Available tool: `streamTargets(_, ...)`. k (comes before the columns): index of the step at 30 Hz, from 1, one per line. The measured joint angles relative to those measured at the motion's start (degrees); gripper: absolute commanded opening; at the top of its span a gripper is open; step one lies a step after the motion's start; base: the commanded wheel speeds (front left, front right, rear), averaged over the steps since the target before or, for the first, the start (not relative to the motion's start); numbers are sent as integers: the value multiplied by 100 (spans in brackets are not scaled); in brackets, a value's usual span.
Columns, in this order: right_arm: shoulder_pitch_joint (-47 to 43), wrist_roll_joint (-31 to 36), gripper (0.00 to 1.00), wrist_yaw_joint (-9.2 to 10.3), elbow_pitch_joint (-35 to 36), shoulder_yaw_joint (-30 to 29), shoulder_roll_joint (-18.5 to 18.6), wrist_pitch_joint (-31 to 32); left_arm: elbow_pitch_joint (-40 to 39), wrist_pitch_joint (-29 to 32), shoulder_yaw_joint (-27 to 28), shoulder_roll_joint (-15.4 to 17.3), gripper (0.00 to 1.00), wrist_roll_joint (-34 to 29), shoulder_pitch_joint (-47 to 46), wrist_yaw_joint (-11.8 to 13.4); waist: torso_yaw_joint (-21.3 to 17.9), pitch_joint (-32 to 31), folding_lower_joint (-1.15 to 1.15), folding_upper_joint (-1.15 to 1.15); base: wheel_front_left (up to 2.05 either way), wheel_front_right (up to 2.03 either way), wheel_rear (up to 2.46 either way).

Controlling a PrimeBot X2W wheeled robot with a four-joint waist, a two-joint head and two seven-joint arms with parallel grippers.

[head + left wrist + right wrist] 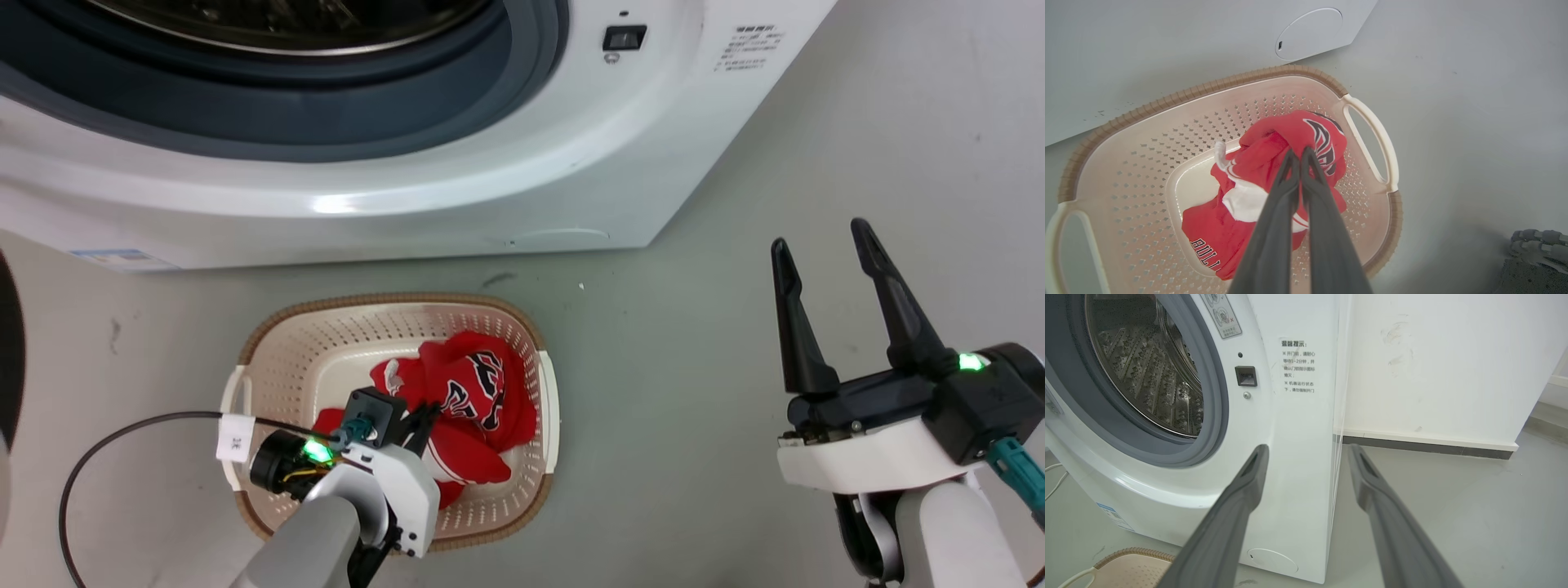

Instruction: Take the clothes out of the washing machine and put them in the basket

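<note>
One heap of clothes [1265, 143], count unclear, pinched by left gripper [1299, 152] in basket [1208, 86]; right gripper [819, 233] spread.

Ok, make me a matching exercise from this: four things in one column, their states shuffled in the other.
Things:
1. left claw
2. right claw
3. basket
4. drum

States:
A. open, holding nothing
B. shiny perforated steel
C. shut on the clothes
D. standing on the floor in front of the washing machine

Pairs: 1-C, 2-A, 3-D, 4-B
</note>
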State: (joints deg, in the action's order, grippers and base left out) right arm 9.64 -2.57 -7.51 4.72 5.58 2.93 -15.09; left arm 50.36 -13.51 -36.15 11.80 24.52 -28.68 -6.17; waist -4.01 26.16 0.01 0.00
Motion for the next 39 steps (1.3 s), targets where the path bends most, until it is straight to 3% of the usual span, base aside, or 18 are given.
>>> streamTargets(14,536,-30,100,0,225,-131,1,0,1901,249,-202,-192,0,80,-1254,-91,-176,1167,0,0,0,0,0)
streamTargets(31,916,-21,100,0,357,-196,0,0,2313,603,-127,-125,0,255,-1754,41,-214,2043,0,0,0,0,0)
streamTargets(32,917,-21,100,0,349,-201,0,0,2316,565,-130,-129,24,256,-1754,69,-213,2032,0,0,0,0,0)
streamTargets(33,917,-21,100,0,339,-204,0,0,2319,516,-127,-132,94,260,-1753,91,-210,2017,0,0,0,0,0)
streamTargets(34,920,-18,100,0,327,-205,0,0,2320,448,-130,-134,100,268,-1752,123,-206,1995,0,0,0,0,0)
streamTargets(39,926,-12,100,0,260,-188,-1,0,2330,392,-160,-171,100,304,-1672,131,-194,1797,0,0,0,0,0)
